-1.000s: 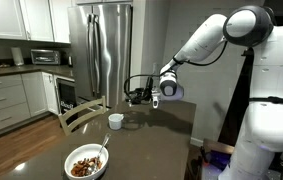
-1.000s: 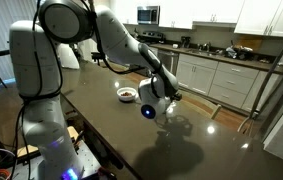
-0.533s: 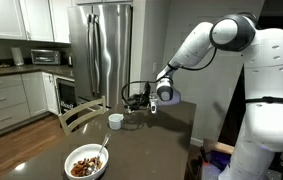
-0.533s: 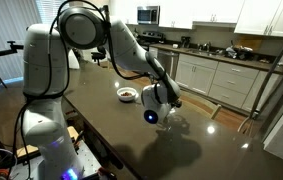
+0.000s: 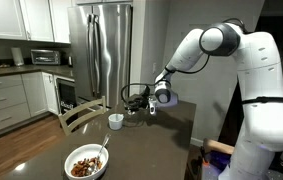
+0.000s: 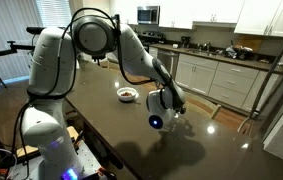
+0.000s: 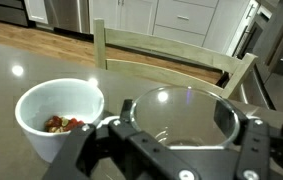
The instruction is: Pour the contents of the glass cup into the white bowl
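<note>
- Plainly, in the wrist view the gripper [image 7: 188, 125] is spread wide, with one dark finger on either side of the glass cup [image 7: 181, 100].
- The clear rim of the glass cup sits between those fingers. The pads hold the glass.
- The glass cup is held upright above the dark worktop [image 7: 21, 60], just beside a small white cup [image 7: 59, 115] that holds some reddish-brown bits.
- In an exterior view the gripper [image 5: 135, 98] is low over the worktop [image 5: 151, 150], next to the small white cup [image 5: 115, 121].
- The white bowl [image 5: 73, 170] sits well apart from the gripper, near the front edge of the worktop. It holds brown pieces, and a utensil [image 5: 103, 150] leans on its rim.
- In an exterior view the white bowl [image 6: 119, 92] lies beyond the arm, clear of it.
- The glass cup is too clear and small to pick out in either exterior view, and its contents cannot be read in the wrist view.
- The lower ends of the gripper fingers are cut off by the bottom edge of the wrist view.
- A wooden chair back [image 7: 171, 62] stands behind the two cups.
</note>
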{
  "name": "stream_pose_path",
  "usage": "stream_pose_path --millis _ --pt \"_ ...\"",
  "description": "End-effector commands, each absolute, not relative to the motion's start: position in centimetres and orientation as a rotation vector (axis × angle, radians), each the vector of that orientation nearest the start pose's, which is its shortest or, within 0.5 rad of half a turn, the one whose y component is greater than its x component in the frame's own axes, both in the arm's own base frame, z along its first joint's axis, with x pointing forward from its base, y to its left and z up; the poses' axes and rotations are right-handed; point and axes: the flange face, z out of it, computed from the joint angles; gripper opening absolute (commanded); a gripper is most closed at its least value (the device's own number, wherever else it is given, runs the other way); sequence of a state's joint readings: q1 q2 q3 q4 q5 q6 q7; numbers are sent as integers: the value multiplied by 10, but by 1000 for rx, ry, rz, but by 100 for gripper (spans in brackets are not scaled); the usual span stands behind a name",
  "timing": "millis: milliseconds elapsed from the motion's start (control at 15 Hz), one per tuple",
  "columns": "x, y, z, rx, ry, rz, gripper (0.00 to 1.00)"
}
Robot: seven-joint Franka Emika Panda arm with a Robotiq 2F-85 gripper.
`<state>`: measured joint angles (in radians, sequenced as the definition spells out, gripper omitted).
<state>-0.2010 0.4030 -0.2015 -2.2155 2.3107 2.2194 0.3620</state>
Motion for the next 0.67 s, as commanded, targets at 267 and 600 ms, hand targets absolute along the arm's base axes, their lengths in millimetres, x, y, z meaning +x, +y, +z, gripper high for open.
stream_pose_path --millis 267,600 --pt "510 -220 172 -165 1802 155 59" --pt "513 -219 162 -134 1793 174 59"
